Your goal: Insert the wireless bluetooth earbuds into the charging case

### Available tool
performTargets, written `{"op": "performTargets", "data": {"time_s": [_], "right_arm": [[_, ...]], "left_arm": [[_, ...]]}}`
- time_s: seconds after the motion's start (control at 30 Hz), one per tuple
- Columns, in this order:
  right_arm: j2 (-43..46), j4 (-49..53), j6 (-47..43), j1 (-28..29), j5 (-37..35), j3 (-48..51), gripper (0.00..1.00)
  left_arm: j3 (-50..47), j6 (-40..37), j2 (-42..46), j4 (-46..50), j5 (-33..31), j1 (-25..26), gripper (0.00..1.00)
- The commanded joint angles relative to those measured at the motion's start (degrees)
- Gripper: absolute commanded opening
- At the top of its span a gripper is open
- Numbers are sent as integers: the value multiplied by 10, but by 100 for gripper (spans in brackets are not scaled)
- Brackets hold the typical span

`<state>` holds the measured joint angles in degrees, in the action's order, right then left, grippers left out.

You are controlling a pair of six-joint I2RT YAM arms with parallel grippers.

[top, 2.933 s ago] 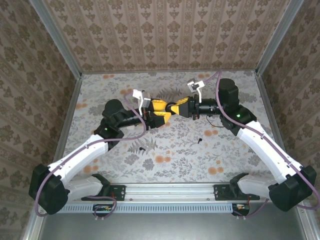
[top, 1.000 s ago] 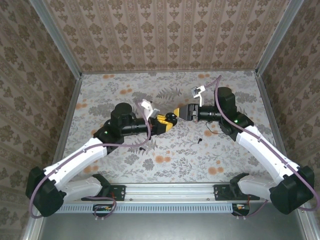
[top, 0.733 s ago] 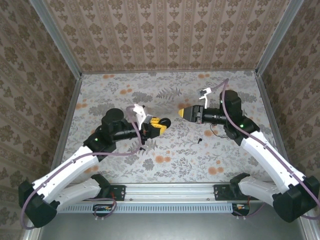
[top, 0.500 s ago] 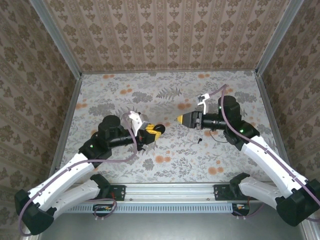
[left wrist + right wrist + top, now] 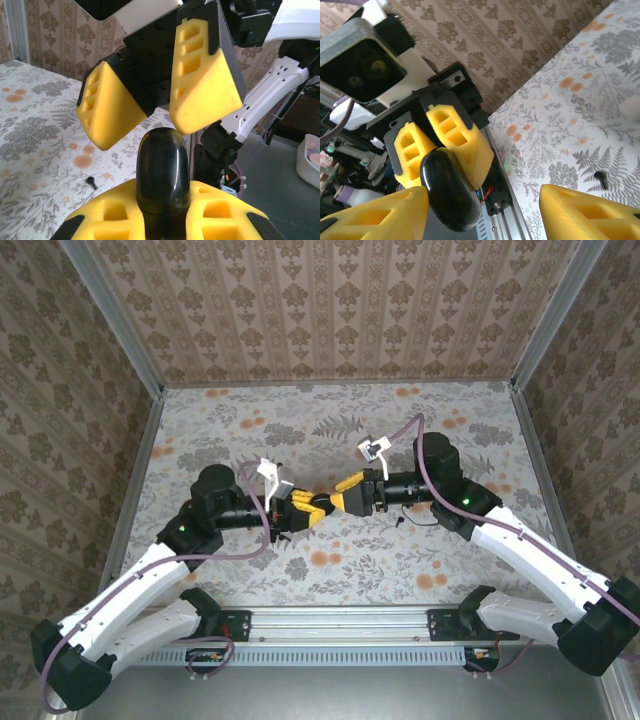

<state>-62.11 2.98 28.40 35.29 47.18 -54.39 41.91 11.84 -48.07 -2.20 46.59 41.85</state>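
Observation:
My left gripper [image 5: 308, 508] is shut on the charging case [image 5: 321, 503], a glossy black rounded shell held above the table. In the left wrist view the case [image 5: 162, 175] sticks up from between my yellow fingers. My right gripper [image 5: 338, 495] faces it from the right, open, with the case's free end between its jaws. In the right wrist view the case [image 5: 447, 190] lies close against the left finger [image 5: 375, 215], with a wide gap to the right one. One tiny black earbud [image 5: 91, 181] lies on the table; a tiny black earbud [image 5: 601, 176] also shows in the right wrist view.
The floral tabletop [image 5: 340, 430] is walled in by patterned panels on three sides. A metal rail [image 5: 340, 620] with both arm bases runs along the near edge. A thin dark cable [image 5: 425, 520] lies under the right forearm.
The grippers parted, and the left one carried the case down and left. The right gripper then swung back left to the case with its jaws spread wider.

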Motion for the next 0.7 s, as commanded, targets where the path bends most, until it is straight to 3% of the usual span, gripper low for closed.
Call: {"op": "performTargets", "data": {"time_s": [0.0,0.2,0.4,0.53,0.57,0.67], "right_arm": [[-8,-17,-38,9,42,-29,61],[-19,-9,-53,13,55,-38,54],[-39,17,-76,13,44,-51,21],[-53,16,-77,12,24,-57,11],[-56,12,-73,12,17,-57,10],[-62,-12,-59,10,-6,-52,7]], "left_arm": [[32,21,-8,-36,36,-4,0],[51,22,-32,-36,45,-5,0],[60,18,-55,-31,53,-10,0],[60,15,-64,-27,45,-14,0],[59,13,-62,-24,32,-15,3],[51,13,-49,-7,-30,-22,38]]}}
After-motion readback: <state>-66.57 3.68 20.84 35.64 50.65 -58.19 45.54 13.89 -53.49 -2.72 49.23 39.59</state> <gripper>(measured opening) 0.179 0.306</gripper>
